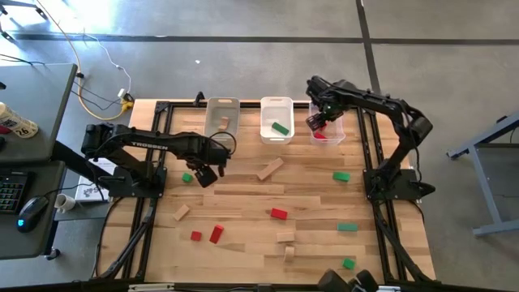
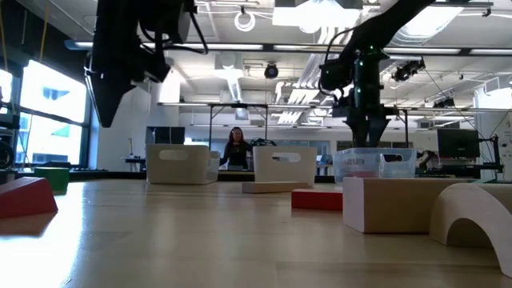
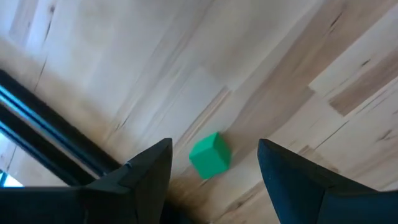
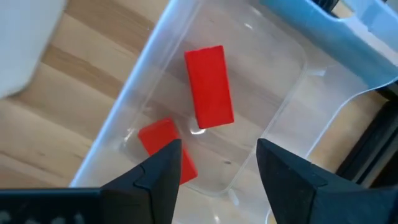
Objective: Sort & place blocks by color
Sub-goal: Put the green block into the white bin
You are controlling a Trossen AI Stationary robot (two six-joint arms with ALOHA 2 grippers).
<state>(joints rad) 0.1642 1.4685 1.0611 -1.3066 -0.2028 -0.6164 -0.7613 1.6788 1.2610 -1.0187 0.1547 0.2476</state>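
Note:
My left gripper (image 1: 204, 175) hangs open above the table's left part, over a small green cube (image 1: 187, 177). In the left wrist view the green cube (image 3: 210, 155) lies flat on the wood below and between the open fingers of that gripper (image 3: 214, 144), untouched. My right gripper (image 1: 319, 122) is open over the right bin (image 1: 331, 134). The right wrist view shows this gripper (image 4: 219, 144) above two red blocks, a bar (image 4: 209, 87) and a smaller piece (image 4: 163, 142), lying on the bin floor.
Three bins stand at the far edge: the left bin (image 1: 222, 105) holds a tan piece, the middle bin (image 1: 276, 104) a green block (image 1: 280, 128). Loose on the table are a tan plank (image 1: 270, 169), green blocks (image 1: 341, 176) (image 1: 347, 227), red blocks (image 1: 279, 214) (image 1: 216, 234) and tan pieces (image 1: 285, 238).

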